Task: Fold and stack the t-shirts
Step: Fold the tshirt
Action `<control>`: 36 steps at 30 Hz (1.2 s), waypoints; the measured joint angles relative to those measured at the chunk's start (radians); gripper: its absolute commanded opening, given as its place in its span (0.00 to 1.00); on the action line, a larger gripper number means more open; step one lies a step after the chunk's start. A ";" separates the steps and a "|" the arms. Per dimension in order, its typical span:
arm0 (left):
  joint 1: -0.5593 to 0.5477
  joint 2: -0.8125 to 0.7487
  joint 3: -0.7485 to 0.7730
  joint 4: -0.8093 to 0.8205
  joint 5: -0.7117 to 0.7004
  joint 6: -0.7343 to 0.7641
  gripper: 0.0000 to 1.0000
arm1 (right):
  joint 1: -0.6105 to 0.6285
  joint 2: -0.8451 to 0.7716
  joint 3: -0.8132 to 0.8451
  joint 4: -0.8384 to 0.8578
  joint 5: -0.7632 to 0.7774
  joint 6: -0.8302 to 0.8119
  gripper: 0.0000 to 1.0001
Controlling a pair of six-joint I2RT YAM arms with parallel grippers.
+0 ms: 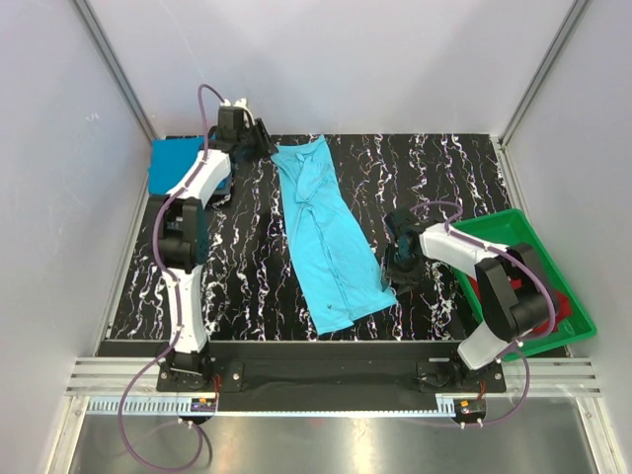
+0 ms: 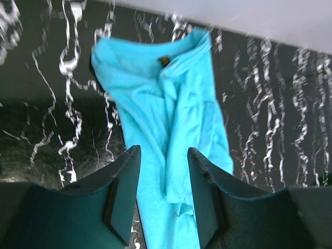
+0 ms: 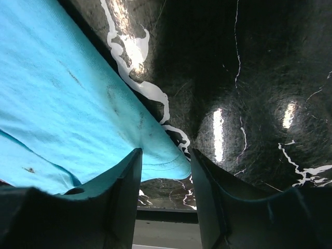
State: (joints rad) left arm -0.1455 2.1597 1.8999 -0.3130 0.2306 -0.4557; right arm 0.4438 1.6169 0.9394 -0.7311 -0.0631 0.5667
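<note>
A light turquoise t-shirt (image 1: 326,232) lies in a long narrow strip, slanting across the black marbled table from the far middle to the near middle. Its collar end (image 2: 155,98) points to the back wall. My left gripper (image 1: 262,138) hovers just left of that collar end, and its jaws (image 2: 164,155) stand open above the cloth with nothing pinched. My right gripper (image 1: 398,265) sits at the shirt's near right corner. It is open (image 3: 165,155), and the hem corner (image 3: 171,161) lies loose on the table between its fingers. A folded deeper blue t-shirt (image 1: 176,166) rests at the far left.
A green plastic tray (image 1: 494,222) stands at the right edge, partly under my right arm, with dark red cloth (image 1: 565,301) in it. White walls close in the table on the left, back and right. The near edge is a black rail.
</note>
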 measured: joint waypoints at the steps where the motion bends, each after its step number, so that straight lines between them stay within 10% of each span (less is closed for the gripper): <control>1: 0.000 0.019 -0.003 0.000 0.001 -0.006 0.44 | 0.000 0.000 -0.003 0.001 -0.003 -0.003 0.48; 18: -0.034 0.233 0.017 -0.054 0.008 -0.045 0.45 | -0.002 -0.117 -0.183 0.113 -0.100 0.054 0.05; 24: -0.044 0.270 0.057 -0.055 0.016 -0.048 0.00 | -0.002 -0.203 -0.266 0.174 -0.148 0.153 0.01; 36: -0.029 0.261 0.039 -0.045 -0.024 -0.135 0.00 | 0.027 -0.383 -0.379 0.309 -0.167 0.401 0.00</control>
State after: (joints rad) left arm -0.1741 2.4207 1.9392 -0.3576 0.2066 -0.5907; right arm 0.4706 1.2343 0.5606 -0.4217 -0.2302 0.9672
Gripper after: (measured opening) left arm 0.012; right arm 0.066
